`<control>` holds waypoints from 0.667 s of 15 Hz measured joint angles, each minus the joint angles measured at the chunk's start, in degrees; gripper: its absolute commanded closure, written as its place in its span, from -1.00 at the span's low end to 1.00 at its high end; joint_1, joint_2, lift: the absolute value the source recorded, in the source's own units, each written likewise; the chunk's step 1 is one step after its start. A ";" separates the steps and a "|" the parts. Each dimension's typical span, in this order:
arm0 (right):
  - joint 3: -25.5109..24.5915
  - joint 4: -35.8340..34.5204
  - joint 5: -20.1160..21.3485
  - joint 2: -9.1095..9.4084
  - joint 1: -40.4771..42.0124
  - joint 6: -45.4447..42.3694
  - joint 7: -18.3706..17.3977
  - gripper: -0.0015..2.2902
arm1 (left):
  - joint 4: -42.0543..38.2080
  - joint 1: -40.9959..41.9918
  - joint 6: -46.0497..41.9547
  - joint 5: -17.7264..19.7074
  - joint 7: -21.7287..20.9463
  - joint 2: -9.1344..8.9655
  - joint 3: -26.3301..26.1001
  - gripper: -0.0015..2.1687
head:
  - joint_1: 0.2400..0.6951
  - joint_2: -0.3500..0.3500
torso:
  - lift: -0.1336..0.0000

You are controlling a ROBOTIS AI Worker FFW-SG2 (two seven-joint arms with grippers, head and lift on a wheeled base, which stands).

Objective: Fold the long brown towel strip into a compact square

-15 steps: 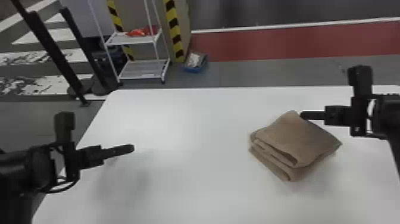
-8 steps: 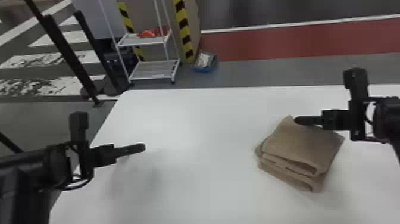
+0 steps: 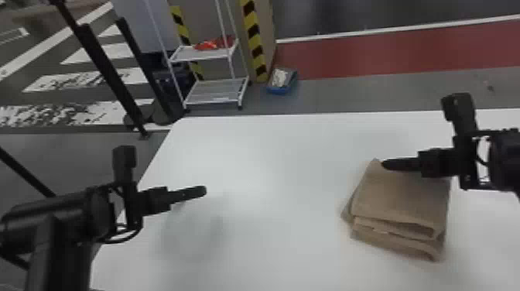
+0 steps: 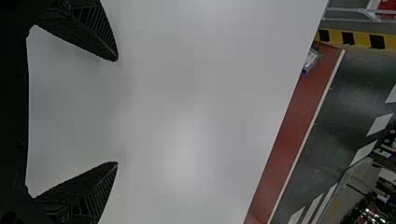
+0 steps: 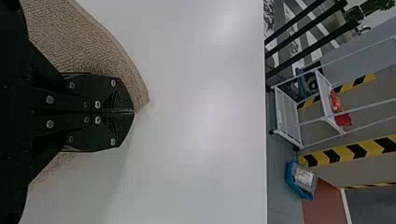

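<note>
The brown towel (image 3: pixel 402 197) lies folded in a layered, roughly square stack on the right of the white table, its stacked edges facing the front. Over its back edge is my right gripper (image 3: pixel 383 164), tip close to the back left corner. In the right wrist view the gripper (image 5: pixel 134 112) has its fingers together on top of the towel (image 5: pixel 79 42); no cloth is visible between them. My left gripper (image 3: pixel 205 190) is held above the table's left part, well away from the towel; in the left wrist view the gripper (image 4: pixel 117 112) has its fingers wide apart, nothing between them.
The white table (image 3: pixel 271 185) has its back edge just behind the towel. Beyond it on the floor stand a white shelf (image 3: pixel 216 91) and a blue bin (image 3: pixel 282 81). Black posts (image 3: pixel 108 73) rise behind the left corner.
The head view has shifted, moving the table and shelf rightward in it. The towel has turned, its front corner swinging right, and slid toward the front along with my right gripper.
</note>
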 measured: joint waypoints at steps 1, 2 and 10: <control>0.80 0.04 -0.23 0.00 0.11 -0.13 0.10 0.83 | 0.00 0.00 -0.05 -0.07 0.08 0.00 0.00 -0.92 | 1.00 0.86 | -0.86; 1.74 0.08 -0.64 0.00 0.34 -0.36 0.52 0.83 | 0.01 0.00 -0.10 -0.12 0.13 -0.01 -0.02 -0.92 | 1.00 0.88 | -0.86; 7.63 0.59 -2.13 0.00 1.07 -3.24 4.21 0.83 | 0.12 -0.25 -0.30 -0.41 0.30 -0.42 -0.26 -0.92 | 1.00 1.00 | -0.86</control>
